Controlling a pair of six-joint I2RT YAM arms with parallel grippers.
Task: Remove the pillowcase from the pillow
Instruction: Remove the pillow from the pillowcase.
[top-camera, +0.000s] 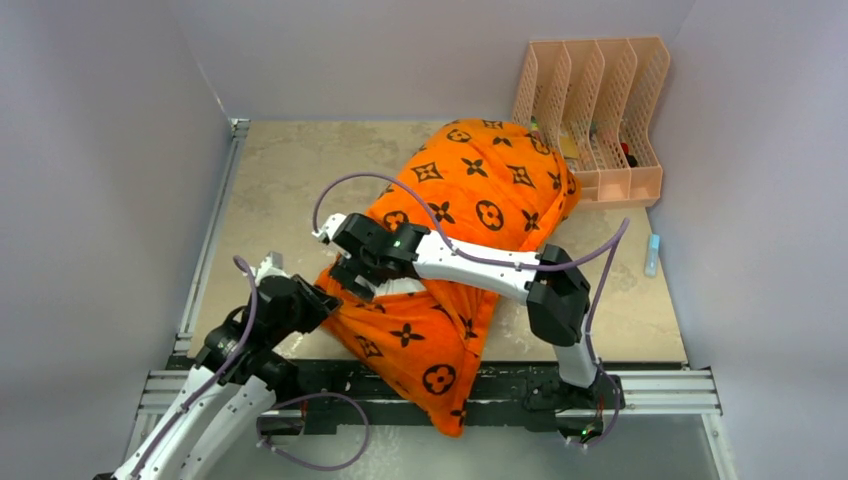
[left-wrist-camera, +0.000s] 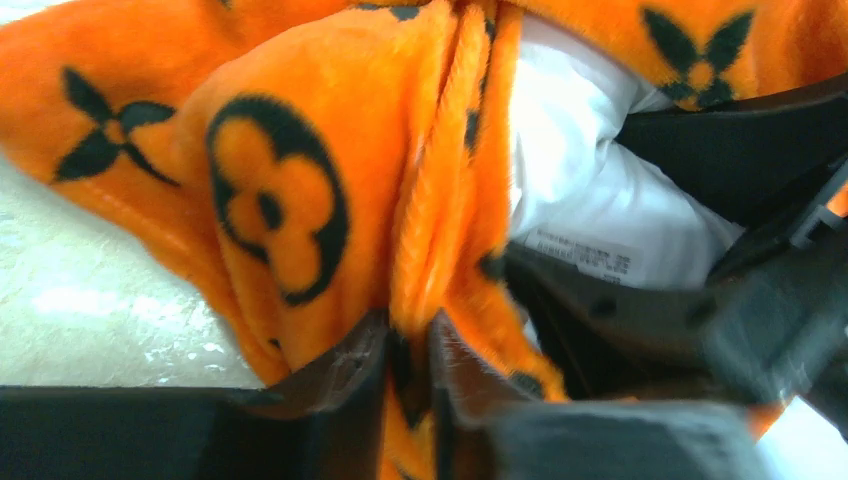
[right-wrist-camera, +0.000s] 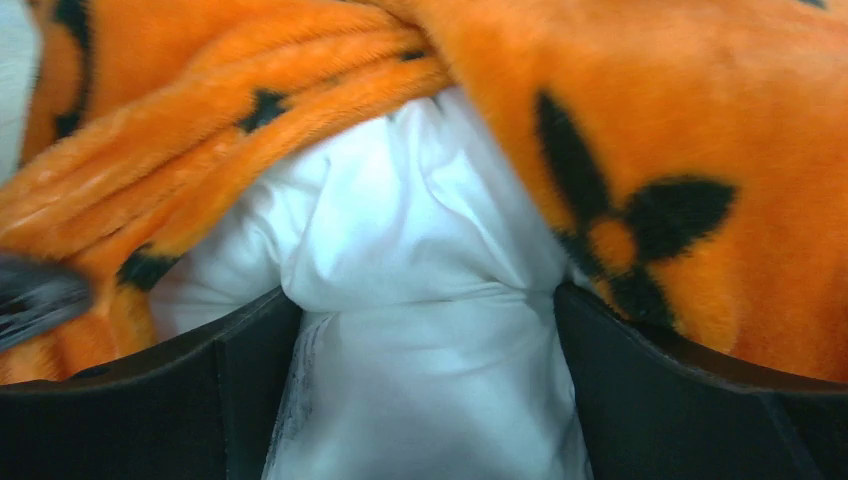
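**One cased pillow, two arms at its opening**

The peach file rack in the far right corner has four slots holding a few items too small to name. One pillowcase lies diagonally on the beige marbled table. One white pillow shows at its opening. The left gripper is pinched on an orange fold. The right gripper stands wide, straddling the pillow. Pale walls enclose the table.

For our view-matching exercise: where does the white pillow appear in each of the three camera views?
Top external: pillow, small white patch just left of centre, at the pillowcase opening.
Left wrist: pillow upper right of centre.
Right wrist: pillow centre, down to the bottom edge.
Shared landmark: the pillowcase's orange hem bordering it.
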